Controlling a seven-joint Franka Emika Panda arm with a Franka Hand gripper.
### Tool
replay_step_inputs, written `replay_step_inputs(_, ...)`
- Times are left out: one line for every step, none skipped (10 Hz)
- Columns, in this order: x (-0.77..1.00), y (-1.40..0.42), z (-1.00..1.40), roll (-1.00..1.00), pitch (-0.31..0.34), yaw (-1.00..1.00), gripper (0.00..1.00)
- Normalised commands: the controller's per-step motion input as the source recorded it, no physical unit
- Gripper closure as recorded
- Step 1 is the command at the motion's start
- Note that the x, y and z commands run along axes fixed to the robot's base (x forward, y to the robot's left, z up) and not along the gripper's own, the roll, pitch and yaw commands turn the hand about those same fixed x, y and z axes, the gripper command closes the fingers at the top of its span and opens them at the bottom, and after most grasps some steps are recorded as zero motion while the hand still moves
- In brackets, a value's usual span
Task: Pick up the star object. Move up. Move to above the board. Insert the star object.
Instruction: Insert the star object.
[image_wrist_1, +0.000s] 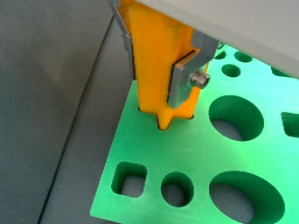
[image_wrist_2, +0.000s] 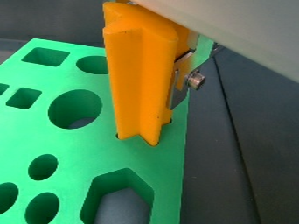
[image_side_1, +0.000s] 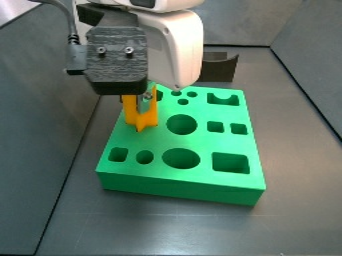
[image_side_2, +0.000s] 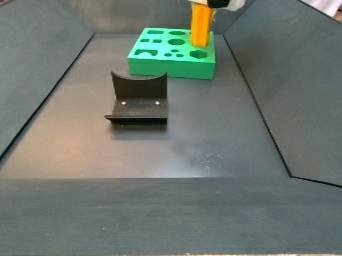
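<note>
1. nearest the wrist lens, the star object (image_wrist_2: 140, 83) hangs upright, clamped between the silver fingers (image_wrist_2: 184, 80) of the gripper (image_wrist_1: 163, 66).
2. its lower end sits at the board (image_wrist_1: 211, 166), below the fingertips; it has entered the star-shaped hole.
3. in a side view the board (image_side_1: 187, 165) lies under the gripper (image_side_1: 139, 100), the fixture (image_side_2: 138, 98) well apart.
4. judgement: keep the ridges in line with the star cut-out, descend slowly and vertically, and keep the grip firm until seated.

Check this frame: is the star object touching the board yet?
Touching. In both wrist views the star object, held in the gripper, has its lower end sunk into the board surface, with no gap visible at its base.
</note>
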Motion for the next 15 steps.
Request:
replay_step_inputs(0.00, 0.00, -0.02, 0.00, -0.037, 0.00, 1.00)
replay_step_inputs(-0.27, 0.00, -0.70, 0.00, -0.184, 0.03, 1.00)
replay_step_inputs(-0.38, 0.03, -0.93, 0.00, -0.150, 0.37, 1.00)
replay_step_inputs(-0.23, 0.21, -1.00, 0.00, -0.097, 0.67, 1.00)
replay_step_inputs(-0.16, 0.06, -1.00, 0.00, -0.081, 0.69, 1.00)
replay_step_inputs(-0.23, -0.07, -0.24, -0.06, -0.304, 0.31, 1.00)
replay_step_inputs(0.00, 0.00, 0.00, 0.00, 0.000, 0.00, 1.00)
replay_step_inputs(-0.17, -0.10, -0.56, 0.12, -0.044, 0.00, 1.00)
replay_step_inputs(-0.12, -0.20, -1.00, 0.12, 0.000, -0.13, 1.00)
replay_step_inputs(-0.01, -0.24, -1.00, 0.08, -0.004, -0.16, 1.00)
replay_step_inputs(-0.07, -0.19, -1.00, 0.10, -0.026, -0.12, 1.00)
replay_step_inputs(0.00, 0.00, -0.11, 0.00, -0.196, 0.00, 1.00)
replay_step_inputs(0.00, 0.00, -0.02, 0.00, 0.000, 0.00, 1.00)
replay_step_inputs(0.00, 0.00, -0.11, 0.00, 0.000, 0.00, 1.00)
replay_step_inputs(0.00, 0.00, -0.31, 0.05, 0.000, 0.00, 1.00)
